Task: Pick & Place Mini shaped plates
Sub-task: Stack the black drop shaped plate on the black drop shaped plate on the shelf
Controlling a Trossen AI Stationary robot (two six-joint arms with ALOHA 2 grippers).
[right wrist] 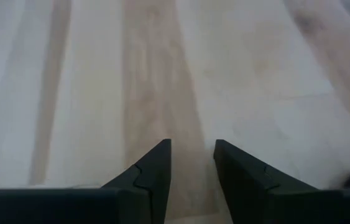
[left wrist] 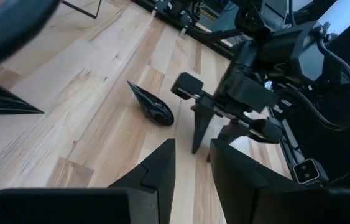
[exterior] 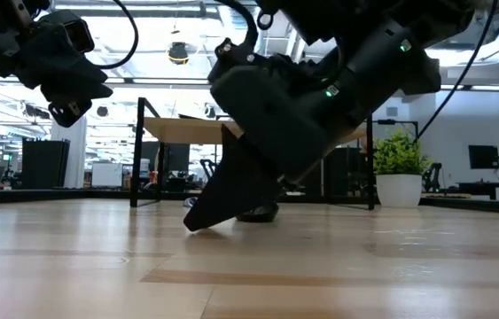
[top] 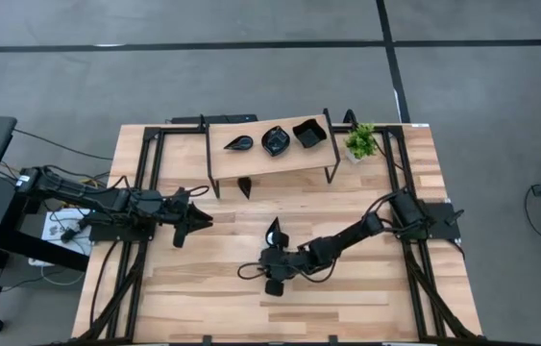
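High view is showing the wooden table [top: 203, 288] with a small raised shelf [top: 270, 159] toward twelve o'clock. Three mini shaped plates are sitting on that shelf: a teardrop plate [top: 239, 143], a scalloped round plate [top: 275, 140] and a square plate [top: 308, 133]. Another dark plate [top: 244, 185] is lying under the shelf's front edge, and a leaf plate [top: 272, 231] is resting on the table just at twelve o'clock of the right gripper [top: 272, 284]. That gripper is pointing down at bare wood near the table's centre, its fingers [right wrist: 153, 171] standing slightly apart with nothing between them. At nine o'clock, the left gripper [top: 198, 223] is hovering above the table, fingers [left wrist: 159, 168] likewise parted and empty. A potted plant [top: 360, 142] is standing beside the shelf toward two o'clock.
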